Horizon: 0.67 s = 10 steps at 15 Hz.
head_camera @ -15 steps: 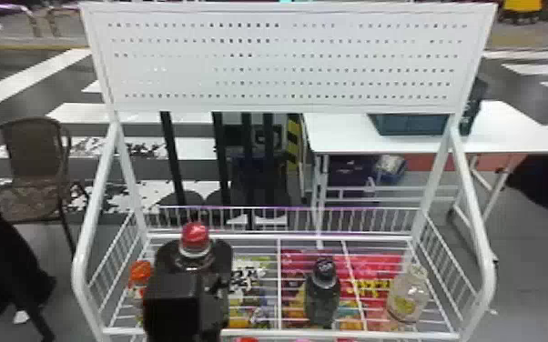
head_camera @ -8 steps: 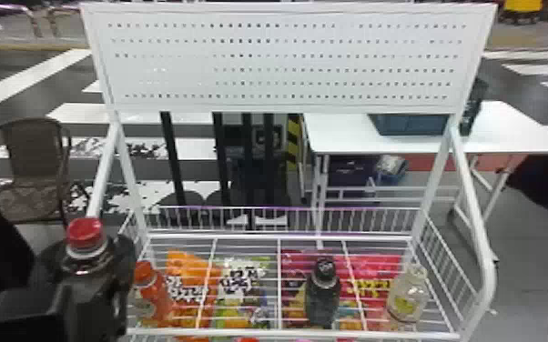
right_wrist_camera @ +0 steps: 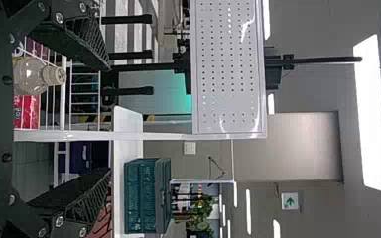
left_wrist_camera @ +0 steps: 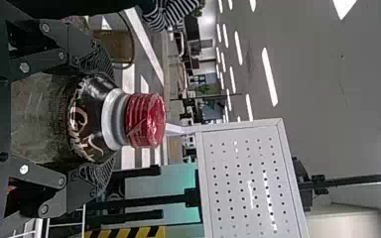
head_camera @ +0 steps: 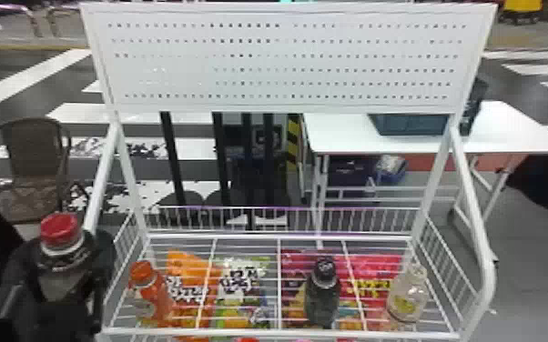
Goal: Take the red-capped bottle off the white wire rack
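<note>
We have the red-capped bottle (head_camera: 66,284) upright at the lower left of the head view, beside the white wire rack (head_camera: 282,333), probably held out there so that nothing snags. Our left gripper (left_wrist_camera: 96,119) clamps it from both sides, likely to keep it from tipping; our right gripper (right_wrist_camera: 106,119) holds nothing, its jaws wide apart

White wire rack (head_camera: 282,333), low wire sides, upright perforated panel at far side. On wire shelf, near side: orange bottle (head_camera: 158,295) left, dark black-capped bottle (head_camera: 322,298) right of centre, clear bottle (head_camera: 406,298) right; all apart. Colourful bags (head_camera: 240,278) seen through wires.
</note>
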### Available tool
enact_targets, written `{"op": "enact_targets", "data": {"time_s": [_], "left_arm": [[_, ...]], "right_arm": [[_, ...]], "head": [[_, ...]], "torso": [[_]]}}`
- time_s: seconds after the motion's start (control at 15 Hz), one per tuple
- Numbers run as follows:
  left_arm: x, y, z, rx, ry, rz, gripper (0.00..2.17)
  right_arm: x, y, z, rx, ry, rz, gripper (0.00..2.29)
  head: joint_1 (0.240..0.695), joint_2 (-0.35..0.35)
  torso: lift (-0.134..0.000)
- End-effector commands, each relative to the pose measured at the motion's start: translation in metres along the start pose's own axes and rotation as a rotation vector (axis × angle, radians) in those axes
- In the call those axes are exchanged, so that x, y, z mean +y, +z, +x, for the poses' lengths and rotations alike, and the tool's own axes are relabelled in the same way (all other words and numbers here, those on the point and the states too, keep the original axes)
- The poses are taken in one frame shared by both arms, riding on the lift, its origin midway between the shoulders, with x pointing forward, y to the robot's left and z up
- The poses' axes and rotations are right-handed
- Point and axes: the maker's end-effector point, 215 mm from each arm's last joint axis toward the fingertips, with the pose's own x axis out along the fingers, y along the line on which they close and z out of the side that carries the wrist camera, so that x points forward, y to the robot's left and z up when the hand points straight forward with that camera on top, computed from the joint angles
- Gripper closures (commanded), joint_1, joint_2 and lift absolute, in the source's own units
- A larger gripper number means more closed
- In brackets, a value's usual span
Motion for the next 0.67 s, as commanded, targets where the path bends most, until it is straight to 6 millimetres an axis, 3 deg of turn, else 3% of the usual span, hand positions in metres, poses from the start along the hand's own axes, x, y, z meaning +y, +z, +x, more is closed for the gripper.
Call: {"op": "enact_targets", "data": {"time_s": [0.0,0.6], "left_arm": [[0.0012,0.0001,-0.0013,0.0,0.002,0.004,1.05],[0.0014,-0.0052,-0.0014,0.009,0.005,0.009,1.05]], "right_arm": [[0.0004,0.0002,-0.0003,-0.001,-0.001,0.002,0.17],[-0.0009,-0.0011,-0.0001,0.0,-0.004,0.001,0.17]], "head": [[0.499,0.0],[0.499,0.0]], "torso": [[0.0],[0.0]]}}
